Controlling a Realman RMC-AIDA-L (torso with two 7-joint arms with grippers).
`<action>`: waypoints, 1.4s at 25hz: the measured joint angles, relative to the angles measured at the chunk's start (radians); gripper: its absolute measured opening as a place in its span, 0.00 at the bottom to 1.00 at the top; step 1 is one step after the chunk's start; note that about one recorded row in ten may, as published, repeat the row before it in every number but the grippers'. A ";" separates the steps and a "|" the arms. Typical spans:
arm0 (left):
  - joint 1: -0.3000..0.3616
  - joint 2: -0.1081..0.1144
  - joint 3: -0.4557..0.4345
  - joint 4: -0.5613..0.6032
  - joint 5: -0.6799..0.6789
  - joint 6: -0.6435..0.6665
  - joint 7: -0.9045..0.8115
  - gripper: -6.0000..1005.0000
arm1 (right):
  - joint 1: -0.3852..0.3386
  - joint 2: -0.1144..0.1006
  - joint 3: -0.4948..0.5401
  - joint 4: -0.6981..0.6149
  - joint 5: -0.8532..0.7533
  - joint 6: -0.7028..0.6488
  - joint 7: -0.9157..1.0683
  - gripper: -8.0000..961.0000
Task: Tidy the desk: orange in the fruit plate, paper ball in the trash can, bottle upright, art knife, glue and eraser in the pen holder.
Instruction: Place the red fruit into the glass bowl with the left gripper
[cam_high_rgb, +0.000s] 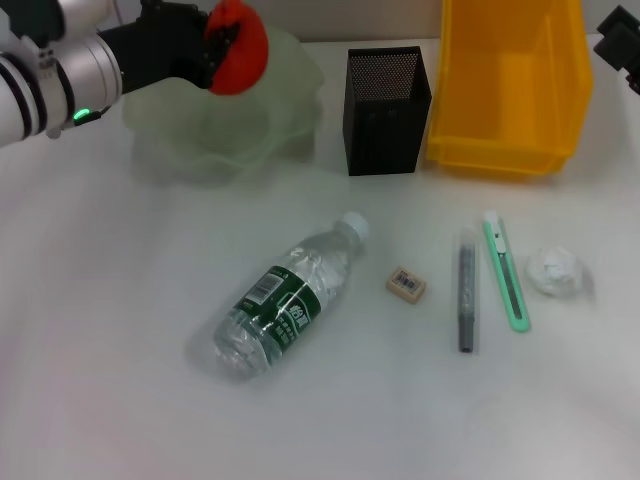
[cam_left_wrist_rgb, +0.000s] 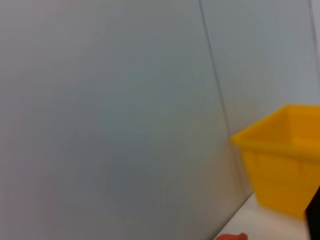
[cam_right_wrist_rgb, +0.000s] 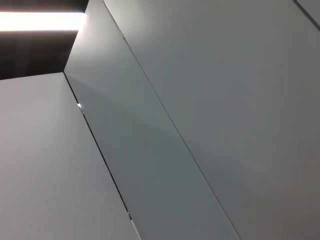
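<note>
My left gripper (cam_high_rgb: 222, 42) is shut on the red-orange orange (cam_high_rgb: 245, 55) and holds it above the pale green fruit plate (cam_high_rgb: 215, 140) at the back left of the desk (cam_high_rgb: 100, 350). A sliver of the orange (cam_left_wrist_rgb: 231, 236) also shows in the left wrist view. The bottle (cam_high_rgb: 288, 297) lies on its side mid-desk. To its right lie the eraser (cam_high_rgb: 407, 284), the grey glue (cam_high_rgb: 466, 290), the mint art knife (cam_high_rgb: 506, 272) and the paper ball (cam_high_rgb: 557, 270). The black pen holder (cam_high_rgb: 387, 110) and the yellow trash can (cam_high_rgb: 510, 85) stand at the back. My right gripper (cam_high_rgb: 620, 42) sits at the far right edge.
The trash can (cam_left_wrist_rgb: 282, 160) also shows in the left wrist view against a grey wall. The right wrist view holds only wall and ceiling panels. White desk surface stretches in front of the bottle and to its left.
</note>
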 joint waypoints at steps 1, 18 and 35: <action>-0.001 0.000 0.000 -0.008 -0.009 -0.009 0.018 0.17 | -0.002 0.000 0.000 0.002 -0.003 -0.003 0.000 0.86; 0.007 -0.004 -0.002 -0.344 -0.572 0.008 0.991 0.17 | 0.004 0.000 -0.012 0.010 -0.029 -0.011 -0.001 0.86; 0.006 -0.004 -0.010 -0.370 -0.618 0.051 0.891 0.56 | -0.011 0.008 -0.012 0.010 -0.049 -0.049 -0.002 0.86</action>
